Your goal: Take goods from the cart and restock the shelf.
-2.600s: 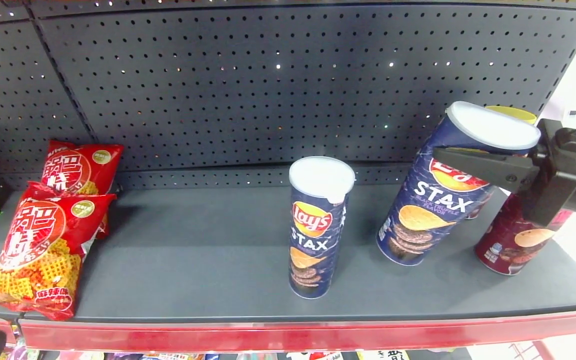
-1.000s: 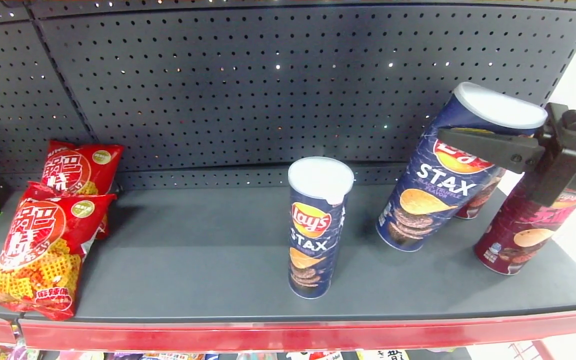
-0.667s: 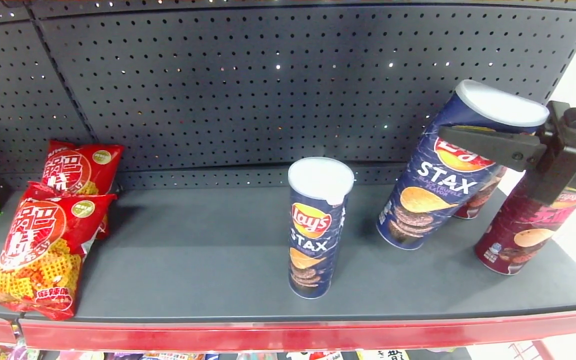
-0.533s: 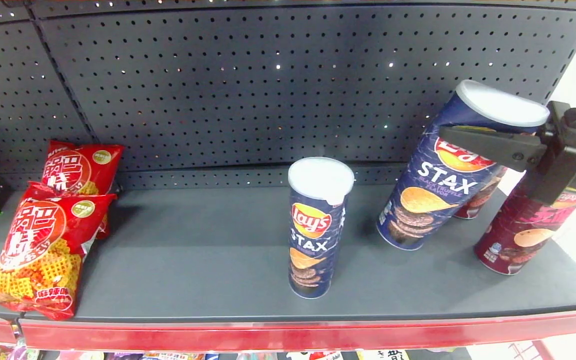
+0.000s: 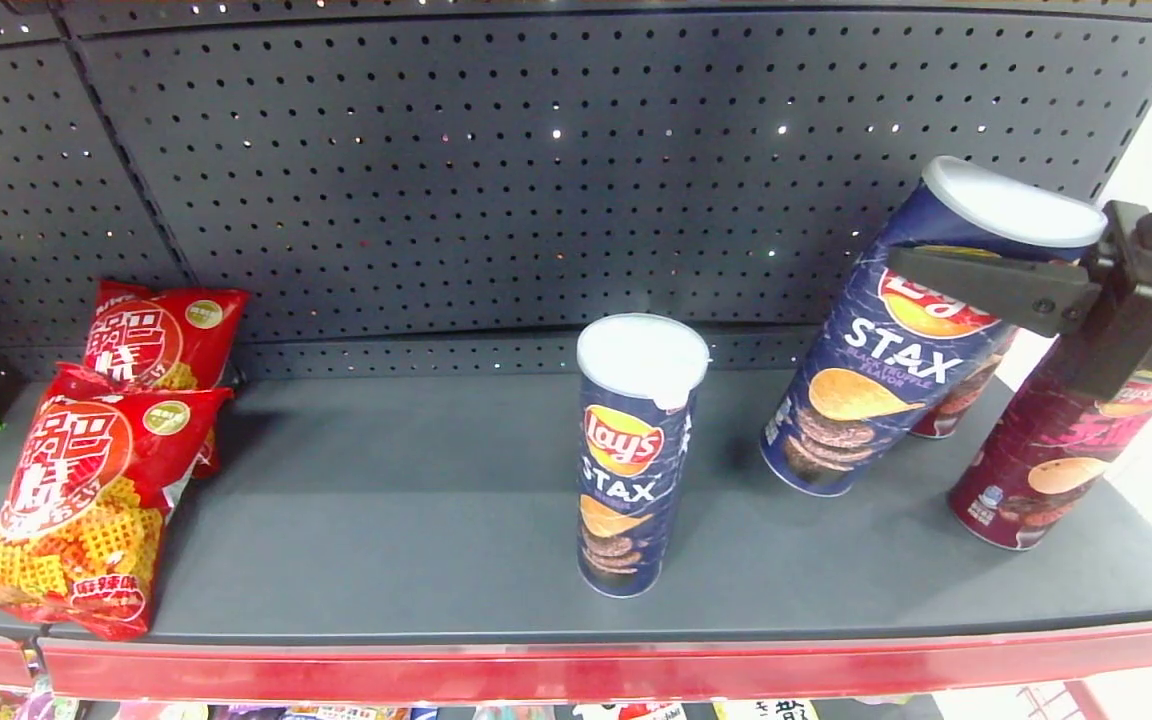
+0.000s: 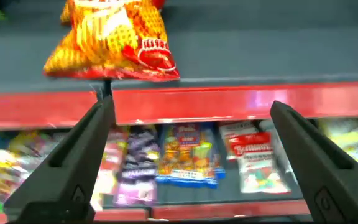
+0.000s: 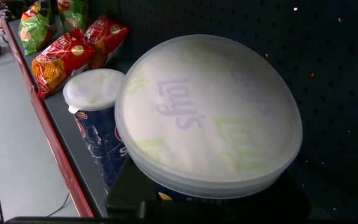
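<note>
A dark perforated back panel rises behind the grey shelf [image 5: 386, 500], which has a red strip along its front edge. Toward the shelf's right end, the right gripper [image 5: 946, 285] clamps a blue chip can [image 5: 866, 400] just under its lid. The can is tilted, with its top leaning toward the right end and its base low over the deck near the back. I cannot tell whether the base touches. A second blue can [image 5: 636, 450] stands upright at mid-shelf. A maroon can [image 5: 1046, 460] stands near the front right corner, and red snack bags [image 5: 86, 480] lie at the left end. The left gripper [image 6: 191, 106] hangs empty below the front edge with its jaws spread wide.

The step in hand looks like setting the can down. It should be brought upright first and then lowered until the base sits flat. It needs to stay clear of the maroon can, and the grip should be released only once the can rests level.
</note>
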Available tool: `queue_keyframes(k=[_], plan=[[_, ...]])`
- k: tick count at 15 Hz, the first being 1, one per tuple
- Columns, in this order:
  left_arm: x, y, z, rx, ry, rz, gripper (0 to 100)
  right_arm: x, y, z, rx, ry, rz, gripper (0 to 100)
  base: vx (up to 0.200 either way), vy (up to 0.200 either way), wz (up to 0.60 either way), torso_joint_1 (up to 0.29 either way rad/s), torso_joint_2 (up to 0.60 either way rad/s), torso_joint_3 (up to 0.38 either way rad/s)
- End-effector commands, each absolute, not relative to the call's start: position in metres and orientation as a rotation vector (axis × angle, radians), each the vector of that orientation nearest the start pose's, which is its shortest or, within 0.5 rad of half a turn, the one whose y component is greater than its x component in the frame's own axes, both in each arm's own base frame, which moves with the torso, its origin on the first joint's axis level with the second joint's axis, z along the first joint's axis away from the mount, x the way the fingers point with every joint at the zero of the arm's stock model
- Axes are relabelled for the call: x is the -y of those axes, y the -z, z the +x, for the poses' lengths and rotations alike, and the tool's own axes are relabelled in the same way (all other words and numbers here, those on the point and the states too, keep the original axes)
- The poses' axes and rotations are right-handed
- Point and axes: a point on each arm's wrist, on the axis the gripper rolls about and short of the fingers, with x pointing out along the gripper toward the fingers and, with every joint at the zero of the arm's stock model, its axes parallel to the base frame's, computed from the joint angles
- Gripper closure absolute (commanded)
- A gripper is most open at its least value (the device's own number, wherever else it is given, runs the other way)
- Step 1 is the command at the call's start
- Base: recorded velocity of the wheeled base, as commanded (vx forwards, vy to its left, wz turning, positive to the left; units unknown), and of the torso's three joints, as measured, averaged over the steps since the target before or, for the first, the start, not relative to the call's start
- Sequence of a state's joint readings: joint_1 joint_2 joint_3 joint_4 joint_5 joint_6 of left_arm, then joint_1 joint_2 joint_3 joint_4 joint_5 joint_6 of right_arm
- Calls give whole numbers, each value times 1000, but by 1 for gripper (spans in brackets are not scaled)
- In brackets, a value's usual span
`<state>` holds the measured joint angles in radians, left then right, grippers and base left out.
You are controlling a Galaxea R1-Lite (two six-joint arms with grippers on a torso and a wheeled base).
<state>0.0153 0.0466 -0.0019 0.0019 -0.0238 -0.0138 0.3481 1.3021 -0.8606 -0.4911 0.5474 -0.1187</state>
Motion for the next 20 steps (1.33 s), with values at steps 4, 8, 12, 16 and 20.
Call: queue_keyframes(k=[4,8,12,16,20], plan=[[0,-76,-22,-5,14,3,0,-85,-287,200,106,-890,-118,100,0,0,0,0,0,0],[0,-76,-22,-2,9,-31,0,-84,-286,197,107,-887,-117,100,0,0,0,0,0,0],[0,-76,-23,-3,11,-23,0,-88,-274,207,57,-895,-113,100,0,0,0,0,0,0],[0,-76,-23,-3,11,-23,0,-101,-270,217,34,-934,-113,100,0,0,0,0,0,0],[0,-76,-23,-3,11,-23,0,-126,-267,235,20,-994,-117,100,0,0,0,0,0,0]])
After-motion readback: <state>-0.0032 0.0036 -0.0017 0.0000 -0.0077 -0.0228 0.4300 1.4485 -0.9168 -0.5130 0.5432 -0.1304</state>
